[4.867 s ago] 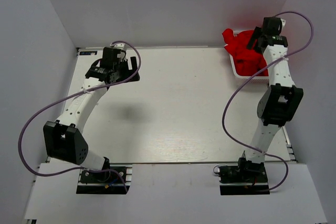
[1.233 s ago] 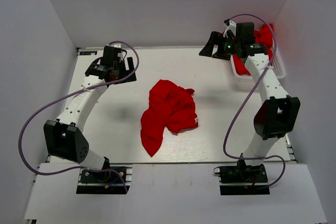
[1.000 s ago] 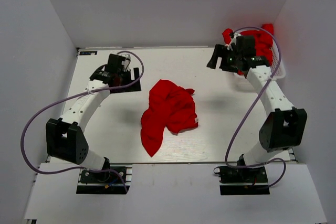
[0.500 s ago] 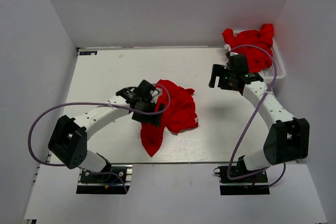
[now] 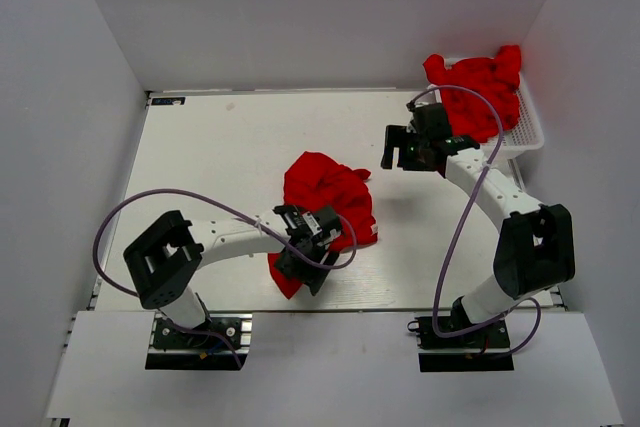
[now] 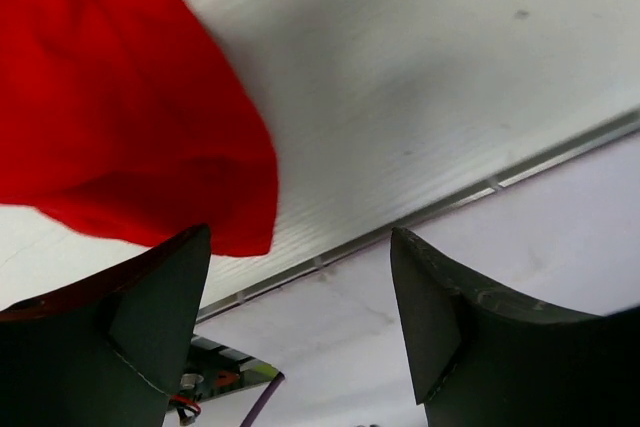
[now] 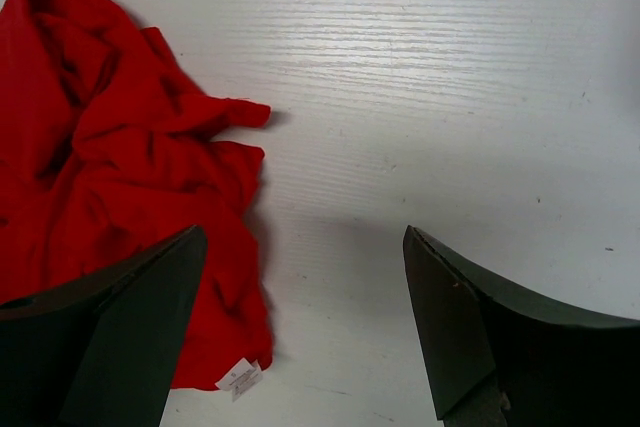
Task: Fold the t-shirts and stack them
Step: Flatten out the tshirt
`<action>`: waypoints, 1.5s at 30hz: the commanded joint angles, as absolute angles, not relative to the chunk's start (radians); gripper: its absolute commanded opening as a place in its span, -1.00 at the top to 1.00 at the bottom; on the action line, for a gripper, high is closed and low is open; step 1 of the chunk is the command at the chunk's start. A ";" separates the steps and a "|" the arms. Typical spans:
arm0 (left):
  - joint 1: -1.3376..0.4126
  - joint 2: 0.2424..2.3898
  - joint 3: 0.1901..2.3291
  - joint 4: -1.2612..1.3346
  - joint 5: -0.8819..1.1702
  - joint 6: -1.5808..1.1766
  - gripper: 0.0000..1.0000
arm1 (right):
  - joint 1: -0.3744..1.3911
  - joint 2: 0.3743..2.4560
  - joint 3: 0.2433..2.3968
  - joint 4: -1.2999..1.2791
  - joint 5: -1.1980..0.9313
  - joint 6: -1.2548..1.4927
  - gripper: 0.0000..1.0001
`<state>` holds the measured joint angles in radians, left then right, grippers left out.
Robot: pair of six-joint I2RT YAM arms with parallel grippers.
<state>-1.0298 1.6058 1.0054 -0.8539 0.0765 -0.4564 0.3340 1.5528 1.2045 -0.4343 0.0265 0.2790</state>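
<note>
Top external — left gripper [image 5: 306,273] at crumpled t-shirt [image 5: 326,189] near corner — jaws apart.

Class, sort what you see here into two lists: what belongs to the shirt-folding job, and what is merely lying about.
Belongs to the job:
crumpled bright red cloth t-shirt, mid-scene
heap of like red t-shirts, far right corner

white slotted plastic basket holding that heap
white table under everything

Just lying about:
nothing
</note>
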 commanded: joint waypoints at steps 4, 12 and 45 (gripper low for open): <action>-1.035 1.607 1.025 -0.879 -0.142 -0.543 -0.65 | 0.339 1.503 1.220 -0.379 0.020 0.265 -0.69; -1.035 1.640 0.986 -0.864 -0.186 -0.560 -0.46 | 0.337 1.493 1.216 -0.383 0.018 0.259 -0.72; -0.948 1.534 1.302 -1.048 -0.529 -0.609 1.00 | 0.383 1.736 1.247 -0.232 -0.086 -0.090 -0.58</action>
